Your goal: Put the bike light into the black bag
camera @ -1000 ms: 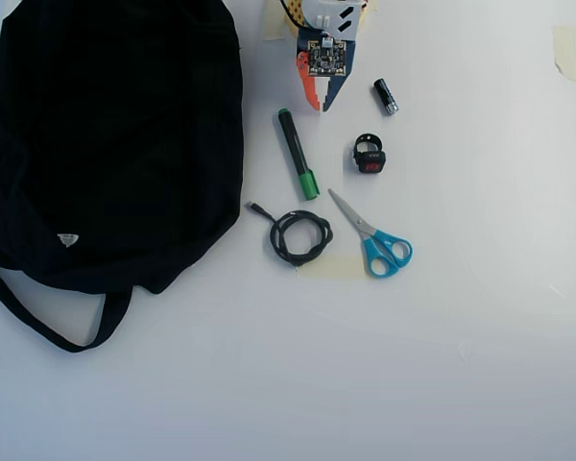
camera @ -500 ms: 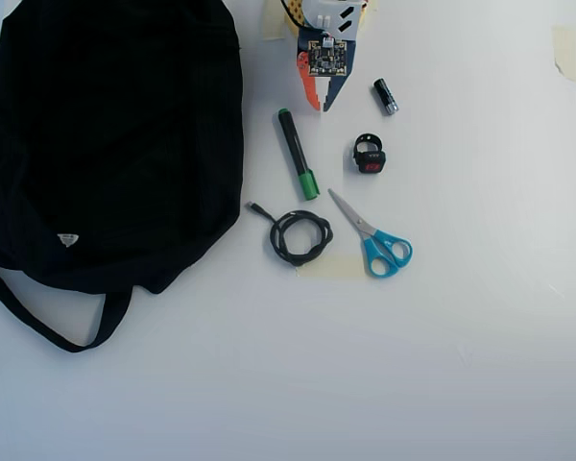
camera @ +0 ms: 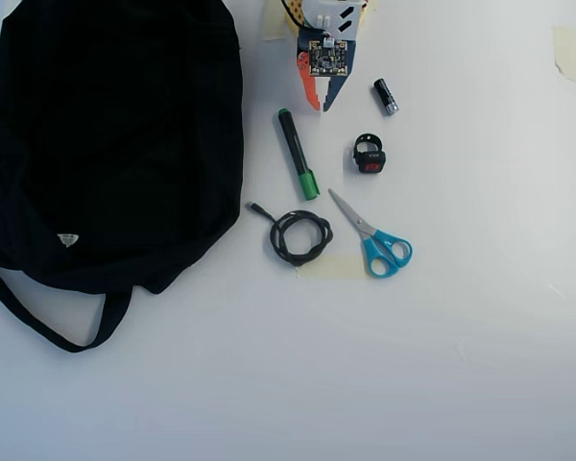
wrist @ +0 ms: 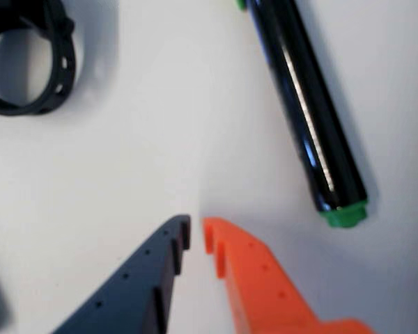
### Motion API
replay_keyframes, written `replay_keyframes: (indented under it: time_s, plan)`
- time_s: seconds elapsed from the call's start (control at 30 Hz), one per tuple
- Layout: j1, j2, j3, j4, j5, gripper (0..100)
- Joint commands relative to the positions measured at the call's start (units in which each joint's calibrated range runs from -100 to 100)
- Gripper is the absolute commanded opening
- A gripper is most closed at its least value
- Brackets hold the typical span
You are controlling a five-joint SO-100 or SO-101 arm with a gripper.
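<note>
Overhead view: marker (camera: 297, 154) lies between black bag (camera: 106, 144) and bike light (camera: 369, 155); jaws nearly closed, empty.

In the wrist view the bike light (wrist: 29, 66) is cut by the top and left edges, so only its blurred loop strap shows, and the black marker (wrist: 308, 115) with the green end runs out of the top edge. The gripper (wrist: 195, 233) shows there only as its two fingertips, the rest leaving the bottom edge, and a dark blurred shape at the lower left corner cannot be made out. In the overhead view the black bag (camera: 115, 144) is cropped by the top and left edges, the arm runs off the top, and the marks on its small white label are too small to read.
</note>
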Motion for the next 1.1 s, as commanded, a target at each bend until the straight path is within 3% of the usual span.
replay_keyframes:
  time_s: [0.0,0.47,1.07]
  plan:
    - [0.0,-0.7,1.6,1.7,0.3,2]
    - [0.1,-0.7,1.6,-12.1,0.3,2]
    - [2.4,0.8,0.6,-63.0,0.4,2]
